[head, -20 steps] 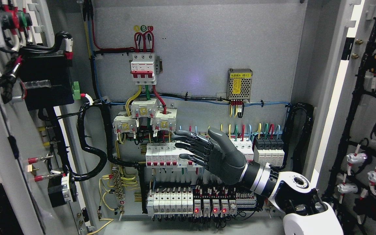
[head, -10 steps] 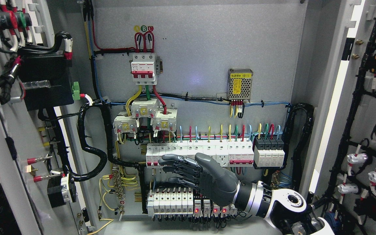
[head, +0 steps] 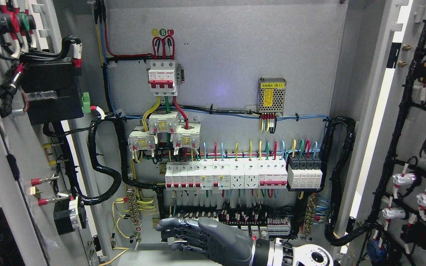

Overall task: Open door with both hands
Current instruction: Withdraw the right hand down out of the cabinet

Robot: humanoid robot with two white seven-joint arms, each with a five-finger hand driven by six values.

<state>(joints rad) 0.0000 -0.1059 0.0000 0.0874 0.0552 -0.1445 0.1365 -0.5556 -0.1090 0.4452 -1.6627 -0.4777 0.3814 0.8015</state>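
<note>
Fingers (head: 174, 231) of the right hand (head: 205, 238) stretch out loosely toward the left, gripping nothing — the hand sits low at the bottom edge, in front of the lowest row of breakers (head: 231, 221) inside the cabinet (head: 227, 55). Both doors stand swung wide: the left door (head: 9, 147) at the left edge, the right door (head: 416, 129) at the right, each with wiring on its inner face.

The cabinet's grey back panel (head: 227, 55) carried a red-handled breaker (head: 162, 78) upper left and a row of white breakers (head: 226, 174) lower down.
</note>
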